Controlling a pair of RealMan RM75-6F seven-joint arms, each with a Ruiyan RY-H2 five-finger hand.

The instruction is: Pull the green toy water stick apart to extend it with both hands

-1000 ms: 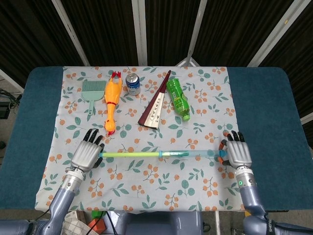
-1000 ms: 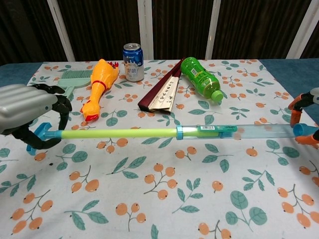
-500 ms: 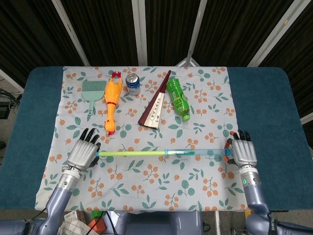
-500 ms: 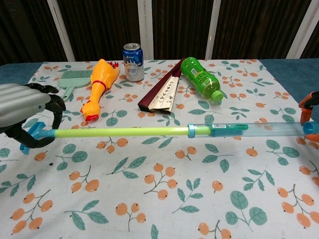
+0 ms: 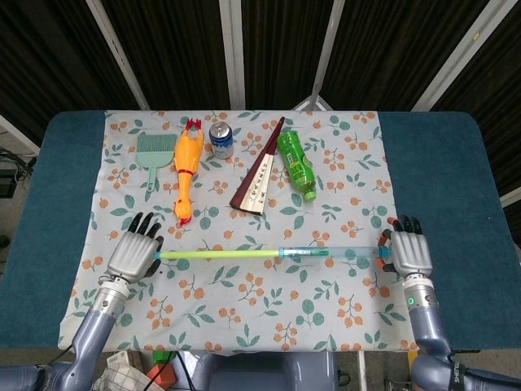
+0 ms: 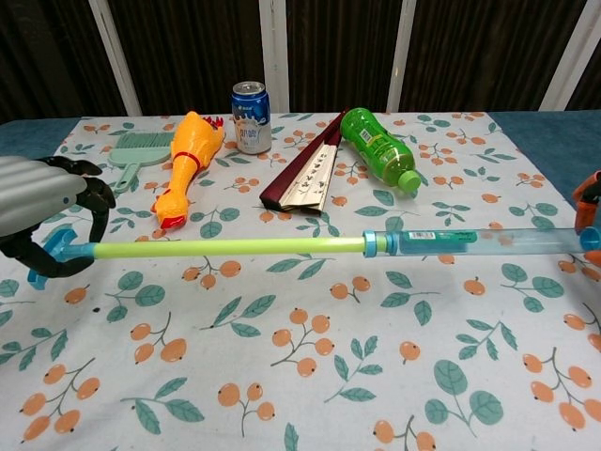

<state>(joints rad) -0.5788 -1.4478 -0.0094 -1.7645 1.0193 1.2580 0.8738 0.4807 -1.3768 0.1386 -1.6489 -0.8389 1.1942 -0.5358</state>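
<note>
The green toy water stick (image 5: 220, 254) (image 6: 235, 248) is held stretched out above the floral cloth, its yellow-green rod running left from a clear blue tube (image 5: 330, 253) (image 6: 479, 241). My left hand (image 5: 132, 256) (image 6: 42, 211) grips the blue handle at the rod's left end. At the far right my right hand (image 5: 412, 254) (image 6: 590, 202) holds the tube's end; the chest view shows only its orange fingertips at the frame edge.
Along the back of the cloth (image 5: 244, 318) lie a green dustpan brush (image 5: 152, 152), a yellow rubber chicken (image 5: 187, 167), a blue can (image 5: 221, 139), a folded dark red fan (image 5: 260, 171) and a green bottle (image 5: 295, 164). Blue table edges (image 5: 456, 187) flank the cloth.
Both hands have moved outward, left hand to the left and right hand to the right. The rod has slid further out of the tube, so the stick is longer.
</note>
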